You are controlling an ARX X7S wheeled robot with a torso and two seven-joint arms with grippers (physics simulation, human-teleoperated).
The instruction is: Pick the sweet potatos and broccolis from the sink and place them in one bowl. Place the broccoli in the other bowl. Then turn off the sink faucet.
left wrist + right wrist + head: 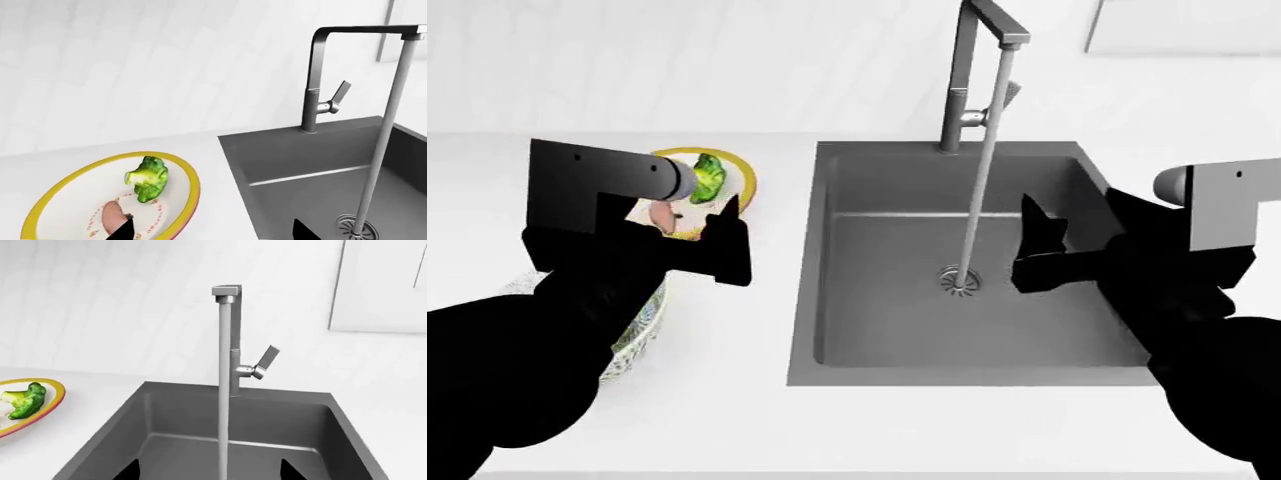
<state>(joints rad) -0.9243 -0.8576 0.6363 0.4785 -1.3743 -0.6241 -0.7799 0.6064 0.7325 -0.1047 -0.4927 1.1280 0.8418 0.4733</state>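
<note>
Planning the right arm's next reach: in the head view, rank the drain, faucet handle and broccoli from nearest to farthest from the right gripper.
1. Drain, in the sink just left of the right gripper.
2. Faucet handle, behind the basin.
3. Broccoli, in the yellow-rimmed bowl far left.

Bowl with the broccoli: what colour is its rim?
Yellow rim, white inside; clearest in the left wrist view.

The broccoli (706,178) and sweet potato (665,213) lie in the bowl (745,178) left of the sink (868,330).
</note>
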